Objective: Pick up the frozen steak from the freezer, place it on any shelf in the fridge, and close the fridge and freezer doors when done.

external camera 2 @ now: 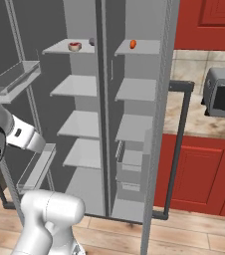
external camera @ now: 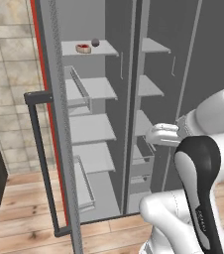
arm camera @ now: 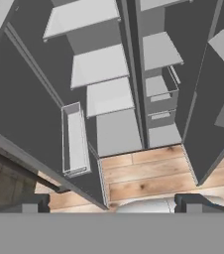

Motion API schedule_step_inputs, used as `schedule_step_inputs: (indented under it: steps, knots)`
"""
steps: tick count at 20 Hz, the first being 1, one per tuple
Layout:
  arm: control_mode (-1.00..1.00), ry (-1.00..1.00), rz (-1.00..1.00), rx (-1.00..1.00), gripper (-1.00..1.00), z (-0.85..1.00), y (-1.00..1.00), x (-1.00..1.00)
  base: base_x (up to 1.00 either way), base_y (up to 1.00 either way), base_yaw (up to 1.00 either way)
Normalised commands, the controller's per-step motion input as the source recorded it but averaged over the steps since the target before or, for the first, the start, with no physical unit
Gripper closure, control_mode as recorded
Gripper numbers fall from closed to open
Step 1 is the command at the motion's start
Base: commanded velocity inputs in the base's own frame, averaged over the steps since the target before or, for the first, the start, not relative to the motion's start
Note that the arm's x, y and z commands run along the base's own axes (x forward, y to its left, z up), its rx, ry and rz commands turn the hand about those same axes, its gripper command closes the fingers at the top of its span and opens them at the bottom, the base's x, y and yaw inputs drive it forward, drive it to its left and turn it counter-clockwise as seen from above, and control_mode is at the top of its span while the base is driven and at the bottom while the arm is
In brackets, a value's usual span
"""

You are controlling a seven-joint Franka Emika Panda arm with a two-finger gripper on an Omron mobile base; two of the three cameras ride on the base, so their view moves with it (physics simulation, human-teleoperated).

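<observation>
On the top shelf of the wider compartment, the fridge, the frozen steak is seen lying flat, just beside a small dark ball set a little farther back and to its right. From the right base view the same steak is found on the highest broad panel, left of the central divider. To the right of that divider, the narrower freezer is shown with a small orange item on its top shelf. Both doors are held wide open: the fridge door at the left with its dark bar handle, and the freezer door at the right. Beyond the freezer door, a toaster oven is set on the counter above red cabinets. The pincer is pointed down at the lower shelves and the wooden floor; its tips are spread well apart, with nothing held between them.
</observation>
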Motion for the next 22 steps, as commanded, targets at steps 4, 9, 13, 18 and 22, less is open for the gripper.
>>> schedule_step_inputs:
  steps: [4, 9, 13, 18, 22]
  knots:
    - [-1.0, -0.01, 0.0, 0.0, -1.0, 0.02, 0.35, -0.7, 0.0, 0.0, 0.0]
    - [-1.0, -0.16, -0.03, -0.04, -1.0, 0.05, 0.87, -0.62, 0.0, 0.0, 0.0]
    - [-1.0, -0.29, -0.04, -0.16, -1.0, 0.11, 1.0, -0.11, 0.0, 0.0, 0.0]
    - [-1.0, -0.36, -0.11, -0.19, -1.0, 0.04, 1.0, 0.15, 0.0, 0.0, 0.0]
    - [-1.0, -0.28, -0.19, -0.13, -1.0, 0.0, 1.0, 0.5, 0.0, 0.0, 0.0]
